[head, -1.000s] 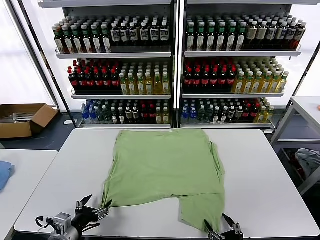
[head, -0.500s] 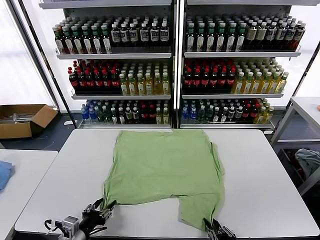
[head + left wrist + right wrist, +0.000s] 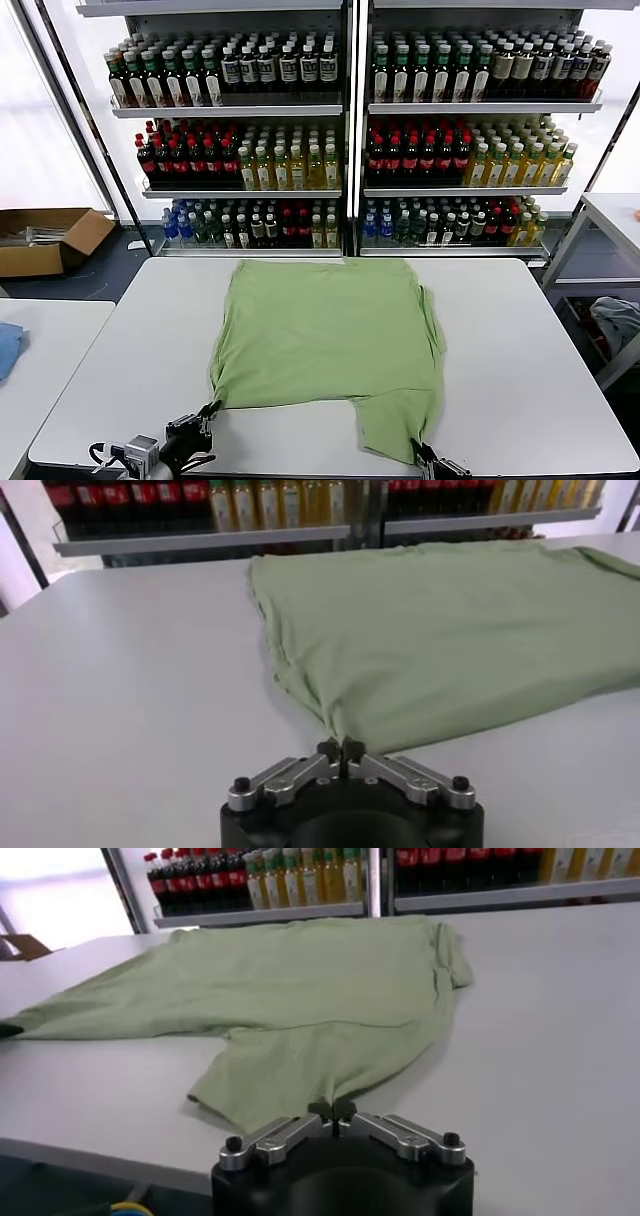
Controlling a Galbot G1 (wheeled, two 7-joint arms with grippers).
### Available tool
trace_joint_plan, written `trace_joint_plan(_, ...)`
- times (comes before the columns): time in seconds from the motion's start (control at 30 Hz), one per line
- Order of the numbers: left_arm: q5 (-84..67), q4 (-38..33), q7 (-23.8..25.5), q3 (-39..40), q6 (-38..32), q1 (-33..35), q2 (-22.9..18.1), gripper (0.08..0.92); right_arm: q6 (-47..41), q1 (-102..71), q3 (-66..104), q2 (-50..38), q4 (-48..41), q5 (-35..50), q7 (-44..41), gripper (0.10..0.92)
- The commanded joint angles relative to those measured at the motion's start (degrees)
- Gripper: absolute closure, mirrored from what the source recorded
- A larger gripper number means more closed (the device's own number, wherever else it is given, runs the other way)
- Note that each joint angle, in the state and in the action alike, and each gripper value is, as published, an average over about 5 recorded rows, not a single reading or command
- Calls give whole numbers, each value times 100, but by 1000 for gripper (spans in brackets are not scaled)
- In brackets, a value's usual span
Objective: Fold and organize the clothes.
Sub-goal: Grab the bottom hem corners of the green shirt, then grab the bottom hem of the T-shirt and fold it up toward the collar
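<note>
One light green shirt [image 3: 325, 335] lies spread flat on the white table [image 3: 530, 340], back side up; no collar, buttons or chest graphic shows. My left gripper [image 3: 208, 412] is at the table's near edge, shut on the shirt's near left corner. In the left wrist view its fingertips [image 3: 340, 748] pinch the hem of the shirt [image 3: 450, 620]. My right gripper [image 3: 418, 450] is at the near edge, shut on the shirt's near right corner. In the right wrist view its fingertips [image 3: 331, 1110] meet on the fabric of the shirt [image 3: 300, 988].
Shelves of bottles [image 3: 350, 140] stand behind the table. A cardboard box [image 3: 45, 238] sits on the floor at far left. A second table with a blue cloth [image 3: 8, 348] is at left. A side table [image 3: 615, 215] stands at right.
Both grippers were open at the shirt's near corners and have shut on the fabric. They have stayed at the near edge, and the near left corner has shifted slightly.
</note>
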Motion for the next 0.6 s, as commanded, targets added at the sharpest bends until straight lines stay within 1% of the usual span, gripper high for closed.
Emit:
trace_joint_plan(0.03, -131, -478, -33, -236, -52, 363, -174, 911, 418, -536, 308, 222, 310, -5, -209, 915)
trace_joint_plan(0.23, -19, -816, 52, -545, 53, 581, -406, 913, 985, -1038, 511, 244, 516, 105, -497, 915)
trace_joint_plan(0.43, 89, -1109, 111, -906, 263, 644, -677, 913, 1155, -1325, 657, 246, 810, 366, -645, 915)
trace_joint_plan(0.5, 96, -1222, 175, -1006, 289, 705, -684, 913, 1213, -1415, 673, 234, 872, 477, -697, 915)
trace_joint_plan(0.6, 110, -1237, 281, -1005, 331, 625, -551, 913, 1224, -1373, 686, 157, 908, 775, -690, 916)
